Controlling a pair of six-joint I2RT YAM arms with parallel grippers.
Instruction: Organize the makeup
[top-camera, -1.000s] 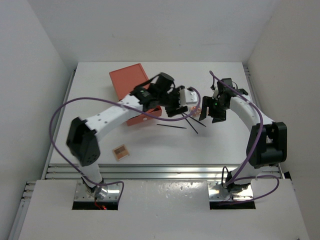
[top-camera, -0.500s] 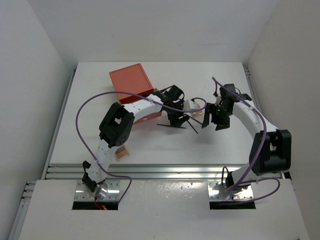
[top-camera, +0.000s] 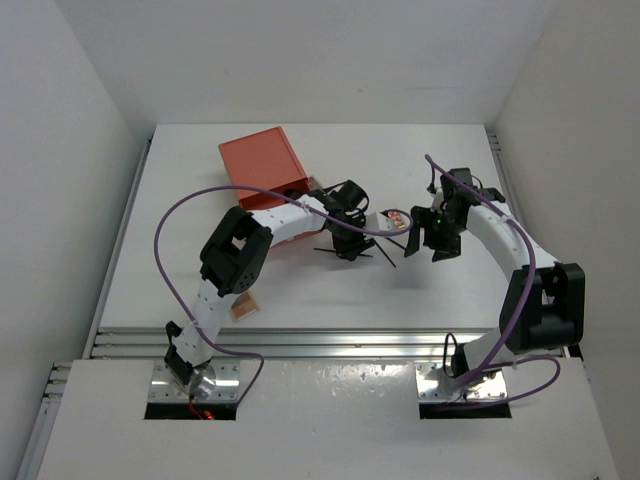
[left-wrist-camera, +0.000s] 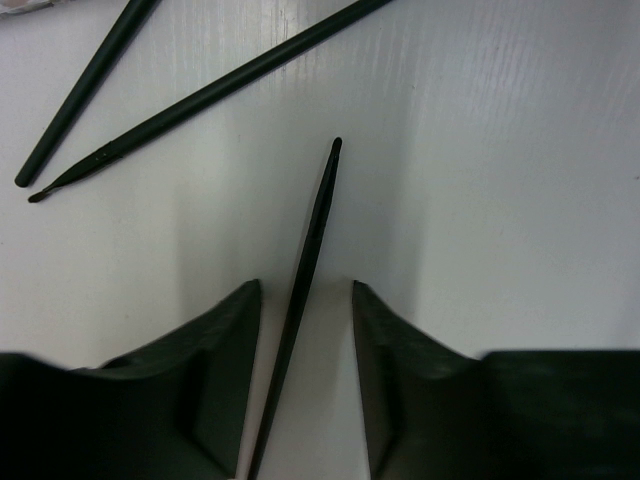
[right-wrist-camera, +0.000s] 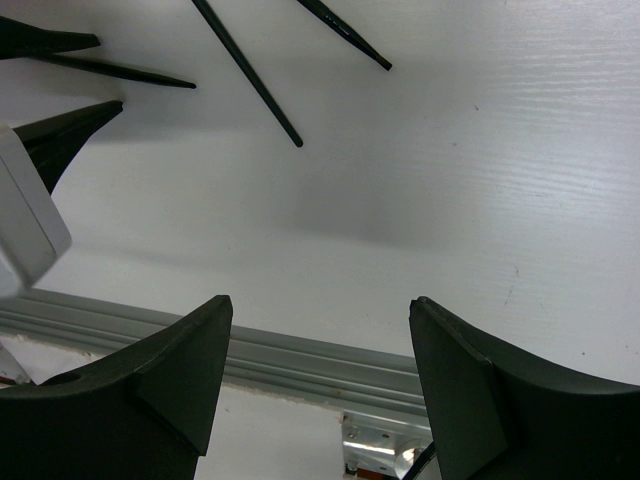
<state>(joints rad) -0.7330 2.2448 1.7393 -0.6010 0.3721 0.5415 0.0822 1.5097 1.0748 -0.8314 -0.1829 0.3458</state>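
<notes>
A white table fills the scene, with an orange-red drawer box at its far left. The left arm and the right arm both bend in toward the centre. The right gripper hangs over bare tabletop, its jaws spread wide with nothing between them. The left gripper is down at the surface, jaws partly apart and straddling a thin black stick; a sliver of table shows on either side, so it has no hold. A multicoloured palette sits between the two grippers, and an orange palette lies near the front edge beside the left arm. Two more sticks lie just beyond the straddled one.
</notes>
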